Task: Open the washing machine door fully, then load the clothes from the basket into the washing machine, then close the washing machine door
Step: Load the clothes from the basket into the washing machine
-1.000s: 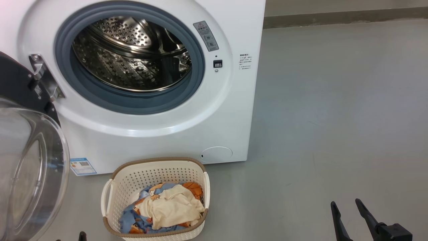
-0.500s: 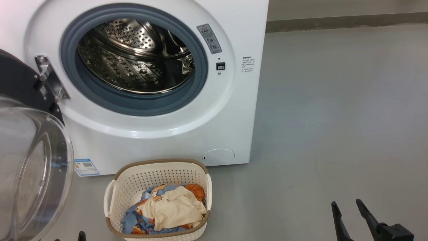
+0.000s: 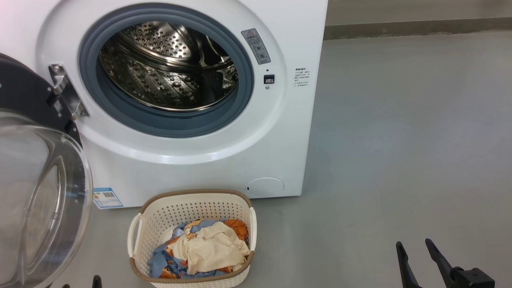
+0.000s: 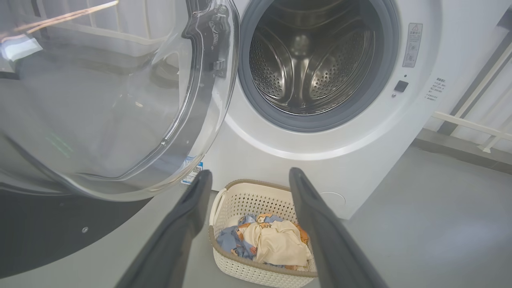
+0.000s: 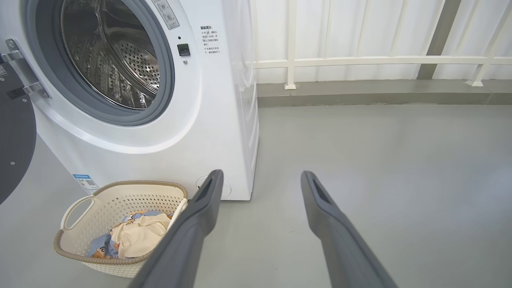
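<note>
One step of three looks done: the large round washing machine door [image 3: 40, 180], glossy black rim and bulging clear glass bowl, is swung out on its metal hinge [image 3: 66, 90] to the left of the big white front-loading washing machine [image 3: 200, 160], so the mouth is clear. Looks fully open, a judgement. Loading not started: the perforated steel drum [image 3: 168, 68] inside the grey rubber gasket [image 3: 168, 124] shows no fabric. Closing the door is also left. The clothes [image 3: 208, 250], a crumpled cream-white garment on top of blue fabric printed with orange-brown figures, lie heaped in the small cream-white perforated plastic basket [image 3: 192, 210] with brown woven-look rim. It stands on the grey floor [image 3: 400, 140] just in front of the machine, below the mouth. Left gripper [image 4: 249, 174] has its fingers spread wide, empty, aimed at the basket from above. Right gripper [image 5: 261, 176] is also wide and empty, over bare floor right of the basket.
</note>
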### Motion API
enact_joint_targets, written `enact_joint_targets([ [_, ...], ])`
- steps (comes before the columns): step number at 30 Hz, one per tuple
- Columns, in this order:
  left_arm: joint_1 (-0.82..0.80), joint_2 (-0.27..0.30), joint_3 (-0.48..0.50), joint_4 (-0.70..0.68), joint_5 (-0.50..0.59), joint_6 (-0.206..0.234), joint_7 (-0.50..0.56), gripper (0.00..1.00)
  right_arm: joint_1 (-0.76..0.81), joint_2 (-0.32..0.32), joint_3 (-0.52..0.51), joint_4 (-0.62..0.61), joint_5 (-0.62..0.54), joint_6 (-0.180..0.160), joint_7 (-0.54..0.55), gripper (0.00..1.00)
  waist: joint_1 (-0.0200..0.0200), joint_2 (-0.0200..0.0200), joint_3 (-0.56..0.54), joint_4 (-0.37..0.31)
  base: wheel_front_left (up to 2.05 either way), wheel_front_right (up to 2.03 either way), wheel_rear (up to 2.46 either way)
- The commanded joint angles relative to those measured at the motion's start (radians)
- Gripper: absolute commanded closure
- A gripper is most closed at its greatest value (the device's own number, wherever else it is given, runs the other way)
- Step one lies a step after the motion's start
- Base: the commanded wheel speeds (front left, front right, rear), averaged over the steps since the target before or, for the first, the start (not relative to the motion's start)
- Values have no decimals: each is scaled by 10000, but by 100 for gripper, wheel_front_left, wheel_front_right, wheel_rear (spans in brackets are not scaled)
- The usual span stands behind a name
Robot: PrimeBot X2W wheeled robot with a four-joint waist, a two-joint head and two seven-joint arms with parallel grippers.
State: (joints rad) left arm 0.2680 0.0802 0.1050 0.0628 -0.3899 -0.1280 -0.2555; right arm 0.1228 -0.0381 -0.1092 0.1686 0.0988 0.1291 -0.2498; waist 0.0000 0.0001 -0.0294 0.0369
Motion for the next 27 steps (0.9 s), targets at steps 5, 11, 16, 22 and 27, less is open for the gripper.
enact_joint_targets([
  [5, -244, 62, 430, -280, 242, -26, -63, 0, -175, -122, 270, -199, 73, 16, -120, 0, 0, -1, 22, 0, 0, 0, 0],
  [11, -245, 83, 388, -161, 339, -27, -63, 0, -167, -122, 294, -193, 96, 16, -120, 0, 0, -1, 44, -16, 21, -22, 1],
  [16, -284, 87, 409, -102, 377, -27, -63, 0, -165, -122, 296, -183, 123, 16, -120, 0, 0, -1, 76, -12, 72, -100, 28],
  [22, -369, 20, 621, -116, 542, -27, -63, 0, -169, -122, 284, -189, 140, 16, -120, 0, 0, -1, 119, -13, 128, -160, 33],
  [27, -382, -44, 651, -117, 599, -27, -63, 0, -160, -122, 284, -189, 152, 16, -120, 0, 0, -1, 134, -18, 101, -103, 2],
])
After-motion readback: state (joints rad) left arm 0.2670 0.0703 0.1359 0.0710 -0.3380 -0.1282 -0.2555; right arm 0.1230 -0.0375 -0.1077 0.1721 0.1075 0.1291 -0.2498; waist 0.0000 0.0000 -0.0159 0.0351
